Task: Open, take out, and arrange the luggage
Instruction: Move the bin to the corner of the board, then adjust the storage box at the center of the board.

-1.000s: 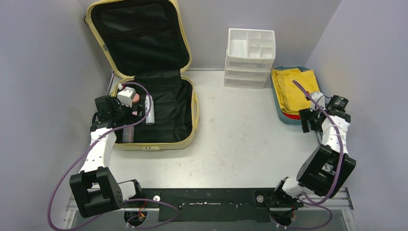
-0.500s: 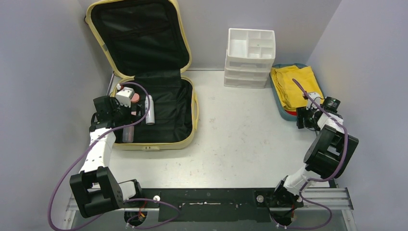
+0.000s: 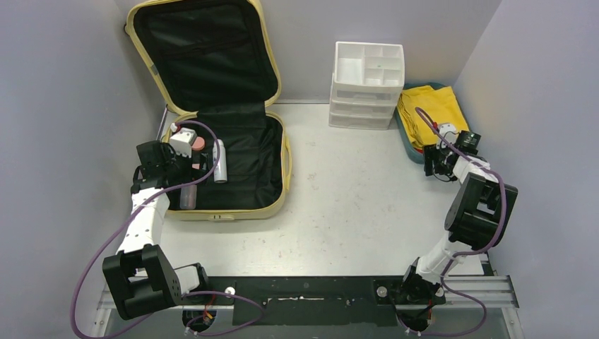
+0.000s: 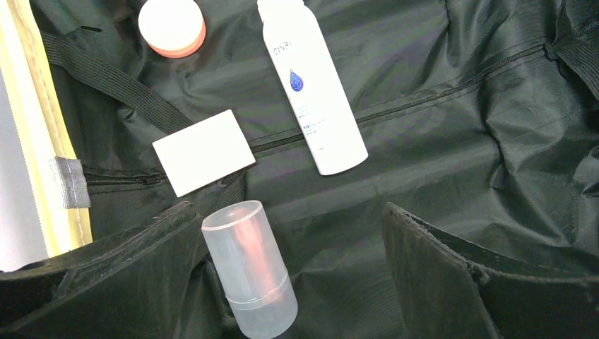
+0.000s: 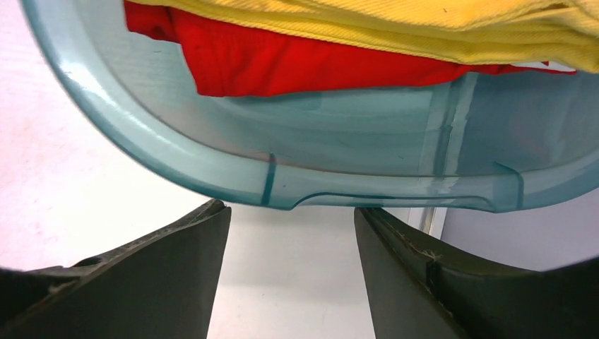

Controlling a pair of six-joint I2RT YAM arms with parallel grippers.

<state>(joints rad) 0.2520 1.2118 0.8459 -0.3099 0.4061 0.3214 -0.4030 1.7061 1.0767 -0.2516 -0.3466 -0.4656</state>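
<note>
The luggage lies open at the left, its lid leaning on the back wall. On its black lining lie a white bottle, a frosted tube, a white card and a peach round jar. My left gripper hovers open over the lining, the tube just inside its left finger. My right gripper is open and empty, its fingertips right under the near rim of the teal tray. From above, this right gripper sits at the tray's near end.
The teal tray holds a yellow cloth over a red cloth at the back right by the wall. A white drawer organizer stands at the back centre. The right wall is close to the right arm.
My right gripper has moved away from the arms' bases and leftward to the tray's near end. The tray with its cloths has shifted back toward the wall. The left arm has not moved.
</note>
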